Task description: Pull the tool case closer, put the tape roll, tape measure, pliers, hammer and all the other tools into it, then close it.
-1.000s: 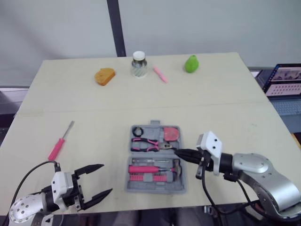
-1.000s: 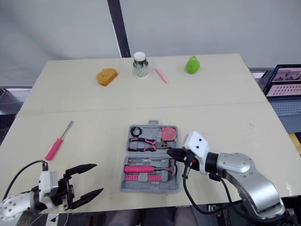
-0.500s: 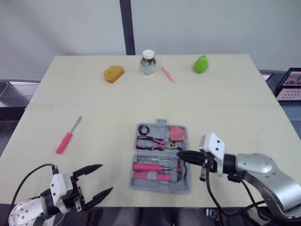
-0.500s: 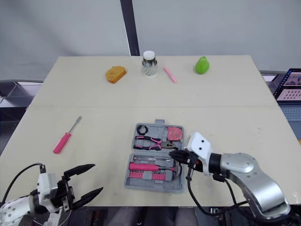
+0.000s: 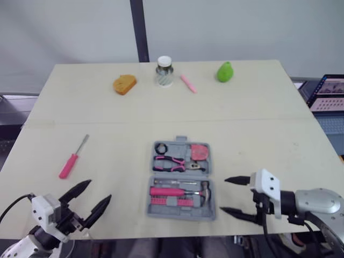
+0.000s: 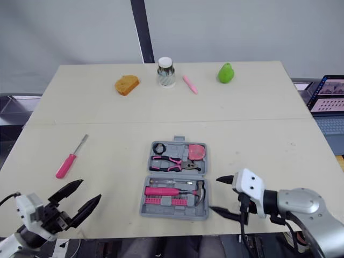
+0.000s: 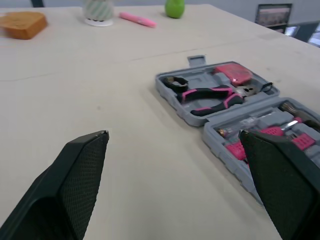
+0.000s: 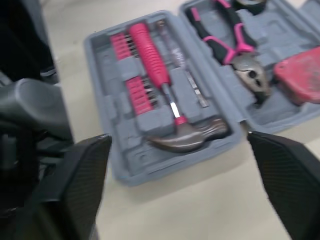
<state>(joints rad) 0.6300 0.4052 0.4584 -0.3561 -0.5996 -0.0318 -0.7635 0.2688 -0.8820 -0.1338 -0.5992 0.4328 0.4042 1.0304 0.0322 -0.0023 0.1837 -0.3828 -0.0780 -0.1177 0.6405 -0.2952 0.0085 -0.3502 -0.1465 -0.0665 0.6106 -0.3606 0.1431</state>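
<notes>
Both head views look forward and down from above the near edge of the table [image 5: 258, 107] and take in its whole top up to the far wall. The right eye's picture is offset slightly sideways. The left wrist view sits low at the near left, between the parted fingers of the left gripper [image 5: 99, 190]. It faces far and right across the open tool case [image 7: 200, 117] towards the green pear [image 7: 174, 8]. The right wrist view, from the parted right gripper [image 5: 223, 194], sits close beside the case's right side, facing left and down onto the hammer [image 8: 187, 137] and pliers [image 8: 235, 47]. All four views share the case.
</notes>
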